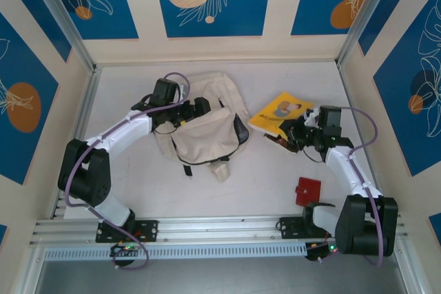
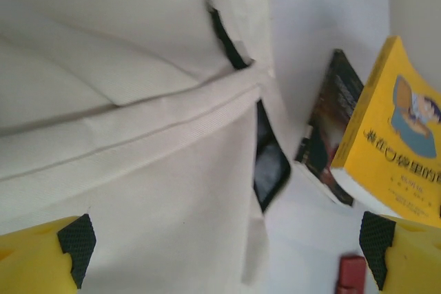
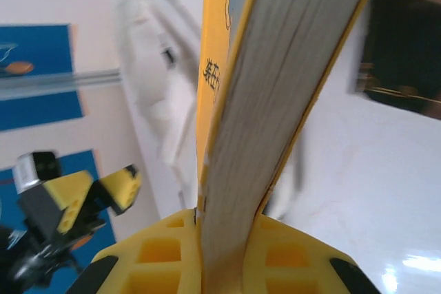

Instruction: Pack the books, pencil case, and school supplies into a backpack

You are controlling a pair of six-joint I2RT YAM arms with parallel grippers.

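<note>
Right tool (image 3: 231, 242) tight on yellow book (image 3: 289, 67)

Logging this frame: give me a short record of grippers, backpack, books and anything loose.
left gripper: open, over the backpack
right gripper: shut on the yellow book at its edge
yellow book: tilted, right of the backpack, not packed
black book: on the table, partly under the yellow book
red item: on the table, near right

Counted: 1 backpack (image 1: 203, 132), 1 yellow book (image 1: 281, 111), 1 black book (image 2: 324, 135) (2 bks tot.), 1 red item (image 1: 308, 191), 2 arms w/ left pincer (image 1: 201, 107), right pincer (image 1: 293, 135).
</note>
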